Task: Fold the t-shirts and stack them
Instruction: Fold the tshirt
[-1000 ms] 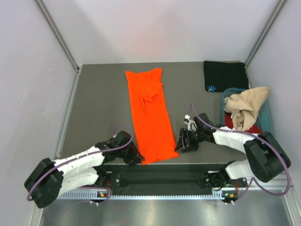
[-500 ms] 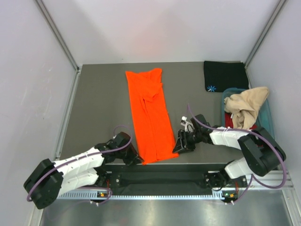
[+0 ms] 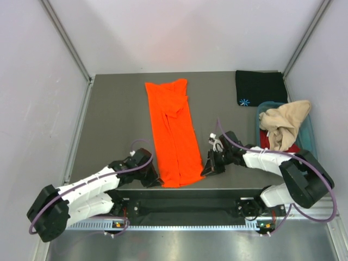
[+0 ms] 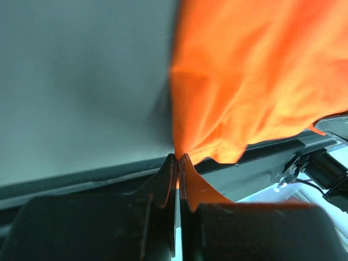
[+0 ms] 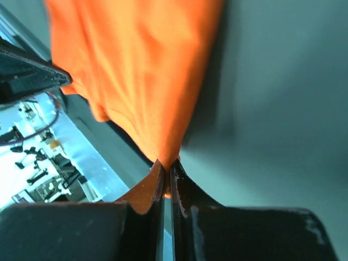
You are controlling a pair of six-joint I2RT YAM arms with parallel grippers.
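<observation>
Confirming both pinches are on. A second ago both sets of jaws stood apart beside the near hem of the orange shirt [image 3: 173, 133]. Now the left gripper [image 3: 156, 180] is clamped on its near-left corner and the right gripper [image 3: 205, 170] on its near-right corner. Both wrist views show the tips pressed together on a fold of orange cloth, with the rest fanning out beyond. Both arms barely moved to get there.

Shirt position: it lies lengthwise mid-table [image 3: 114, 125], already folded into a long narrow strip. Its far end points at the back wall and its near end sits at the front edge. The near hem looks slightly drawn in and rumpled versus a second ago, so I judge we have real cloth. From overhead I can't tell how many layers each side caught.

Rest: the black shirt [image 3: 261, 87] is folded flat at the far right corner. The beige shirt [image 3: 285, 124] is crumpled over the tub [image 3: 310, 138], with the dark red shirt [image 3: 294, 148] just showing under it. None of those has moved.

Meaning: the grasp step is done. Next I'd expect to lift the near end and carry it toward the far end to halve the strip. The risk is a lower layer dropping out when the lift begins, so I'd raise both sides together, slowly.
</observation>
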